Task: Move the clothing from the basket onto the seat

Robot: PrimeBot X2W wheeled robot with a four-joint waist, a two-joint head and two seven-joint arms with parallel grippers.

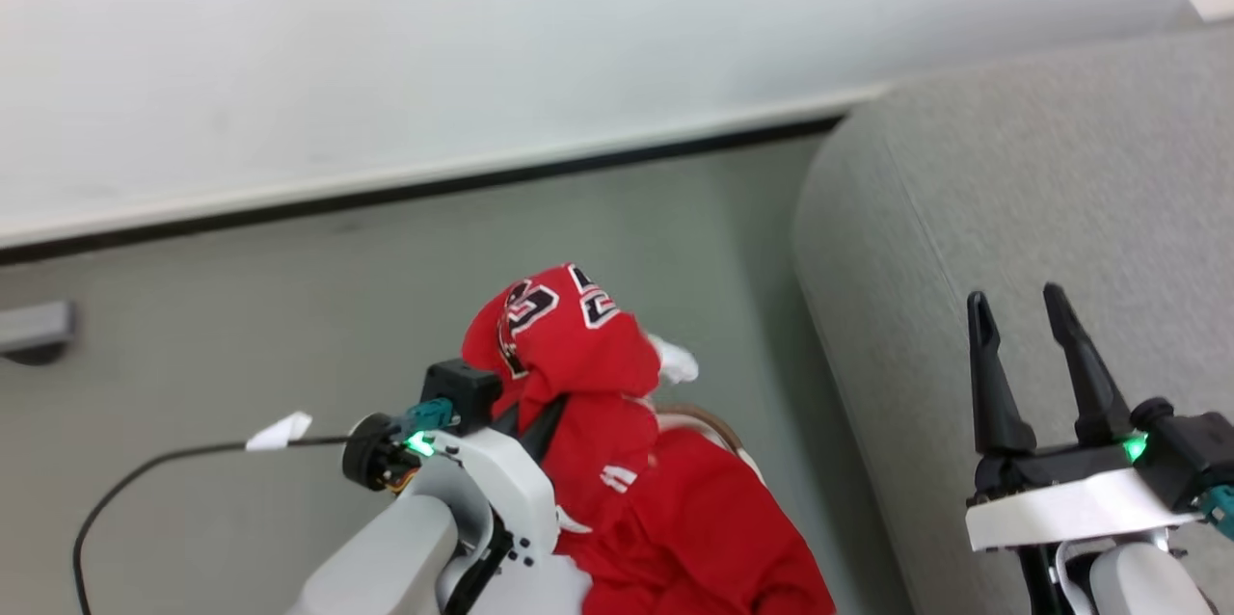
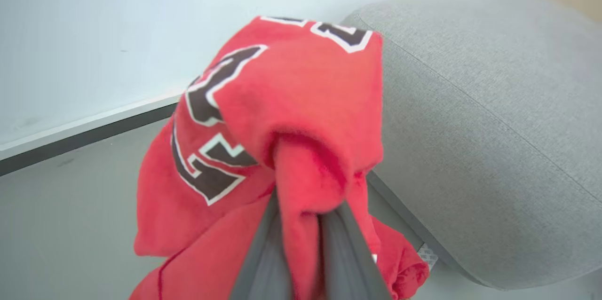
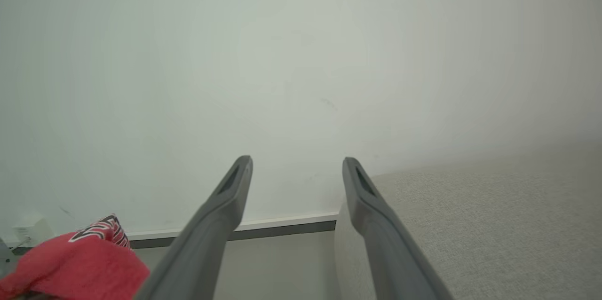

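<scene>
Left tool [image 2: 308,210] clenched on a bunched fold of the red clothing [image 2: 291,102], hanging above the floor [image 1: 289,307] beside the seat [image 1: 1012,210]; right tool [image 1: 1015,297] spread, empty. Likely light, limp, draping: grip a gathered fold.

The grey-green floor [image 1: 289,326] stretches ahead of the left hand [image 2: 305,215] to a white skirting with a dark strip at the foot of the pale wall. A small grey fixture [image 1: 34,331], too cut off to identify, shows near that edge, well off to this hand's left. To the left hand's right the light-grey seat [image 1: 1012,172] stands on the floor, its rounded top spreading beneath and ahead of the right hand [image 1: 1017,302]. Below the left hand the brown rim of the basket [image 1: 713,424] shows near the seat's side, with red clothing [image 1: 675,519] heaped over it.
</scene>
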